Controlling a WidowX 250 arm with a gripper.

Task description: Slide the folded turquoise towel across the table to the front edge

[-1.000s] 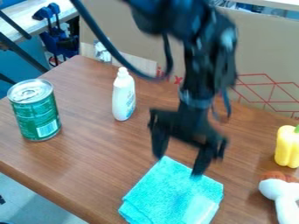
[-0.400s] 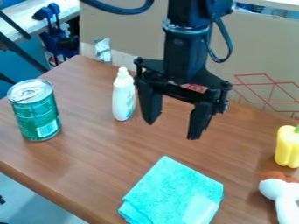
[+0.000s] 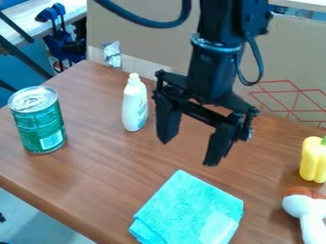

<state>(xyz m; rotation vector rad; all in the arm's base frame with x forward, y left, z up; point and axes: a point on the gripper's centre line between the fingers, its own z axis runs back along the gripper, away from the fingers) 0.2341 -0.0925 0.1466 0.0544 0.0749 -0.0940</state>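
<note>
The black gripper (image 3: 186,153) hangs over the middle of the table, its two fingers spread apart with nothing between them. Below it, nearer the front edge, a folded turquoise cloth (image 3: 188,209) lies flat. Just left of the gripper stands a white bottle (image 3: 134,105), upright. Farther left is a green can (image 3: 38,121) with a silver lid. At the right edge sit a yellow bell pepper (image 3: 312,159) and, in front of it, a white plush thing (image 3: 307,209) with a brown top.
A cardboard panel (image 3: 290,62) with red lines stands along the table's back. The brown wooden table (image 3: 83,190) ends at a slanting front-left edge. Behind at the upper left are blue clamps (image 3: 62,40) and a crumpled silver piece (image 3: 112,55).
The gripper has risen from just above the cloth, then shifted slightly right and down since the middle frame. Cloth, bottle, can and pepper have kept their places.
</note>
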